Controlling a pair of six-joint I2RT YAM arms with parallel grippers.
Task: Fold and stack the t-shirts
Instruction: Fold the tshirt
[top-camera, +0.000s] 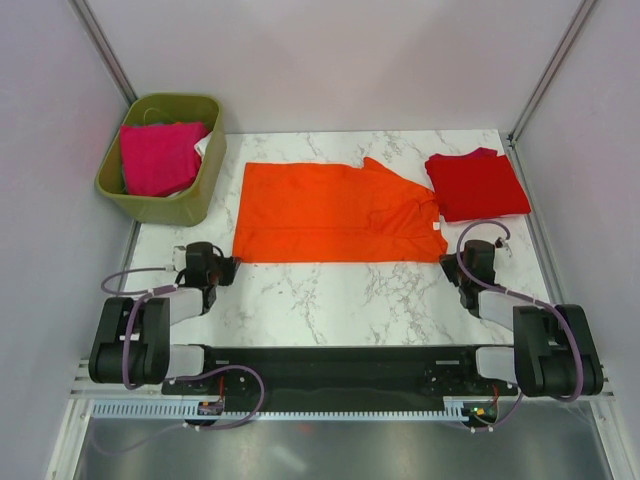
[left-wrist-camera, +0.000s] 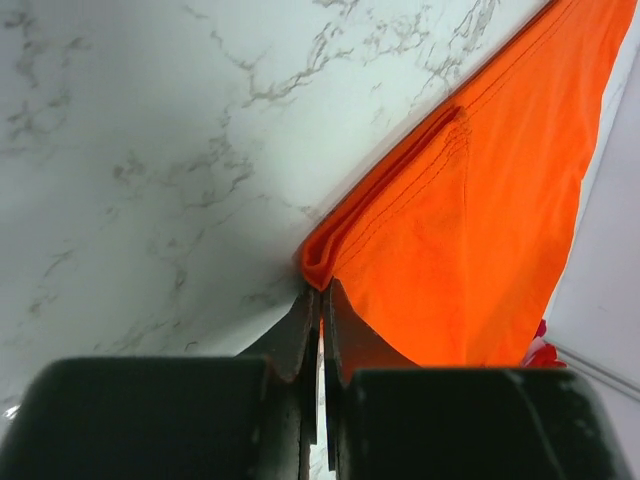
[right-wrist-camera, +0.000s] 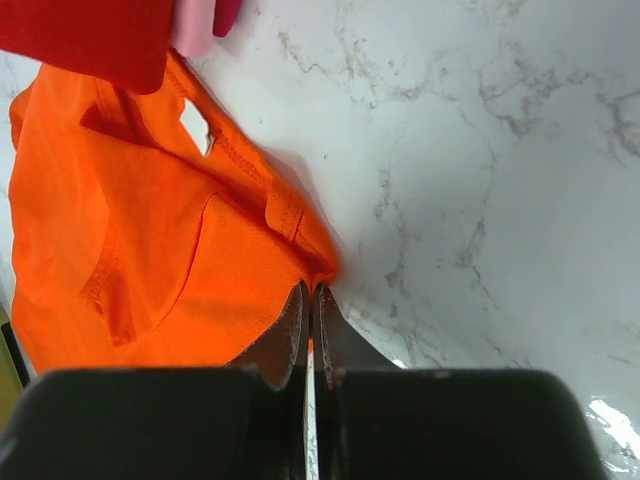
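In the bin (top-camera: 150, 205) at the far left corner, the wall hides part of the magenta t-shirt (top-camera: 157, 158). A white piece (top-camera: 203, 145) beside it is too small to name. The left wrist view cuts the orange t-shirt (left-wrist-camera: 480, 220) at top and right. The right wrist view cuts the red t-shirt (right-wrist-camera: 85, 35) at the top, and also a pink cloth (right-wrist-camera: 195, 25) beside it, perhaps another shirt. How much cloth the closed left gripper (left-wrist-camera: 320, 300) and right gripper (right-wrist-camera: 311, 298) hold is hidden.
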